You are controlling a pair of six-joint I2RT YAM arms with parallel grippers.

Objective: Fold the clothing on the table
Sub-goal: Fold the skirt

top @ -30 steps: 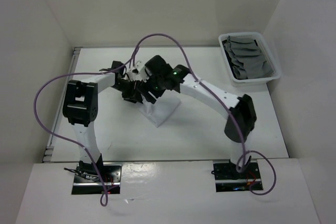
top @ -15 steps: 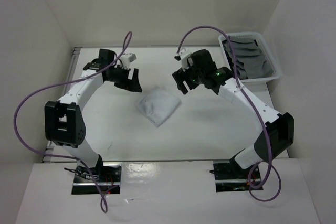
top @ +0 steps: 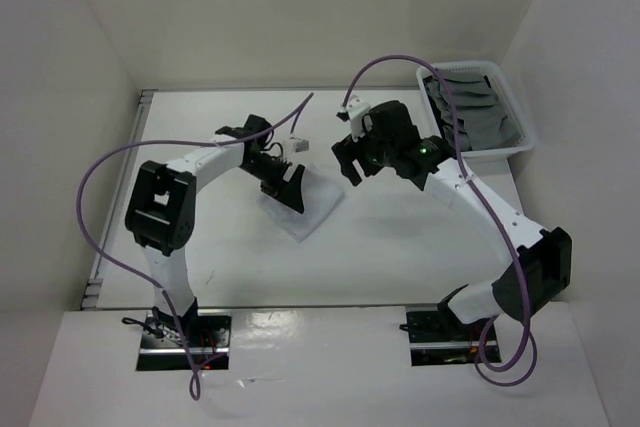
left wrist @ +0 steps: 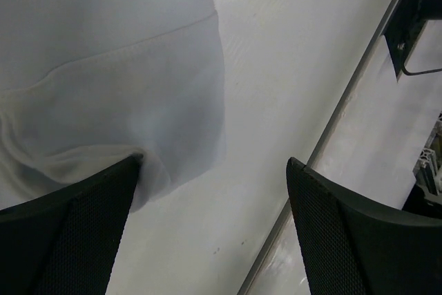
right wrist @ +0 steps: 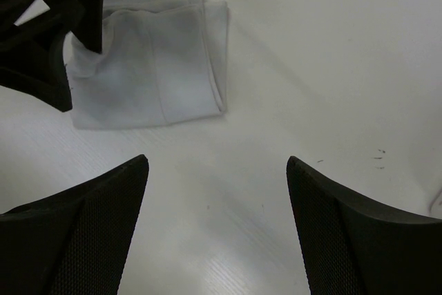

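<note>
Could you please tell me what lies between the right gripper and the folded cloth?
Only bare table; the right wrist view shows nothing between the right gripper and the cloth.

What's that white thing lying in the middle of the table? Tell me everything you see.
A white cloth, soft, matte fabric with a stitched hem, folded into a compact, roughly square packet. It lies flat on the white table. The left arm's fingers, open, hover at one corner; contact is unclear.

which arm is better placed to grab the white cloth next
Left. The left end effector is open right over the edge of the folded white cloth. The right end effector, also open, hangs apart from it.
</note>
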